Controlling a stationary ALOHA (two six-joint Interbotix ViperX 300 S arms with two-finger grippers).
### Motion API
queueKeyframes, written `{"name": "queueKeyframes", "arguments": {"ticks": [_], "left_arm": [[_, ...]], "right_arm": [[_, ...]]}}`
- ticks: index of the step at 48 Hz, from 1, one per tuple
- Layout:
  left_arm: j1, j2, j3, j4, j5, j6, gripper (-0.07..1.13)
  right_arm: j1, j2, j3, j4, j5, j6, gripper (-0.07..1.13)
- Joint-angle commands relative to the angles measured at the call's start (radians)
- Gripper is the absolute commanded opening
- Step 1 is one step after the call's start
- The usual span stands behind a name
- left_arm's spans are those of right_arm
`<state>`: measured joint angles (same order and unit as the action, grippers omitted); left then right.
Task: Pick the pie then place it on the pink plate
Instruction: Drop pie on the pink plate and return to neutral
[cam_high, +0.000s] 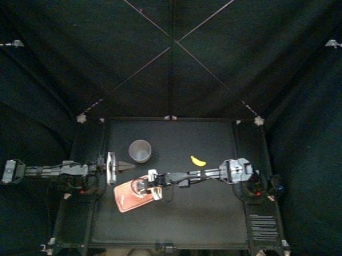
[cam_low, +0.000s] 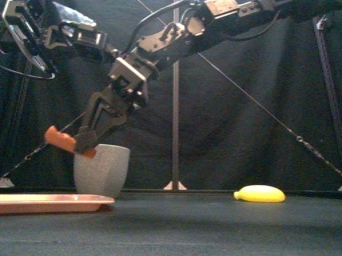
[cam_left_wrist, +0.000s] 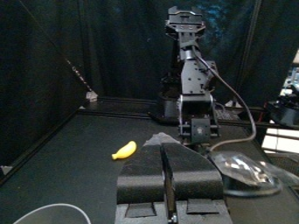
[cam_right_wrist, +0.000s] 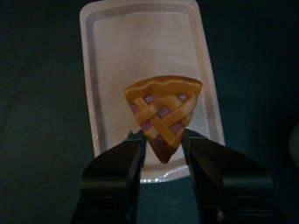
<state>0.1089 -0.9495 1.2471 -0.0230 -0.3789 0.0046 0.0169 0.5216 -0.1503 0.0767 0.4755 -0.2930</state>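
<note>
The pie slice (cam_right_wrist: 163, 112), with an orange lattice crust and pink filling, hangs above the pink plate (cam_right_wrist: 146, 48), and my right gripper (cam_right_wrist: 163, 153) is shut on its pointed end. From the front, the pie (cam_low: 59, 137) is held well above the plate (cam_low: 54, 203) at the table's front left. From above, the right gripper (cam_high: 150, 183) reaches past the middle, over the plate (cam_high: 128, 199). My left gripper (cam_left_wrist: 167, 175) rests shut at the left side, holding nothing.
A tall grey speckled cup (cam_low: 102, 170) stands just behind the plate, also visible from above as the cup (cam_high: 140, 150). A yellow banana (cam_low: 259, 194) lies to the right, at mid table in the top view (cam_high: 198, 160).
</note>
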Motion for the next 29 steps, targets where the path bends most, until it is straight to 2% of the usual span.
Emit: {"name": "queueKeyframes", "arguments": {"ticks": [1, 15, 23, 29], "left_arm": [[0.002, 0.002, -0.017, -0.003, -0.009, 0.0, 0.01], [0.002, 0.003, -0.017, 0.0, -0.008, 0.002, 0.01], [0.002, 0.002, -0.014, -0.002, -0.008, 0.0, 0.01], [0.002, 0.003, -0.012, -0.003, -0.008, 0.0, 0.01]], "right_arm": [[-0.002, 0.008, -0.074, 0.009, 0.006, 0.021, 0.71], [0.006, 0.034, -0.114, 0.011, 0.021, 0.066, 1.0], [0.008, 0.005, -0.084, 0.017, 0.017, 0.066, 1.01], [0.006, -0.067, 0.015, 0.049, -0.029, 0.066, 1.01]]}}
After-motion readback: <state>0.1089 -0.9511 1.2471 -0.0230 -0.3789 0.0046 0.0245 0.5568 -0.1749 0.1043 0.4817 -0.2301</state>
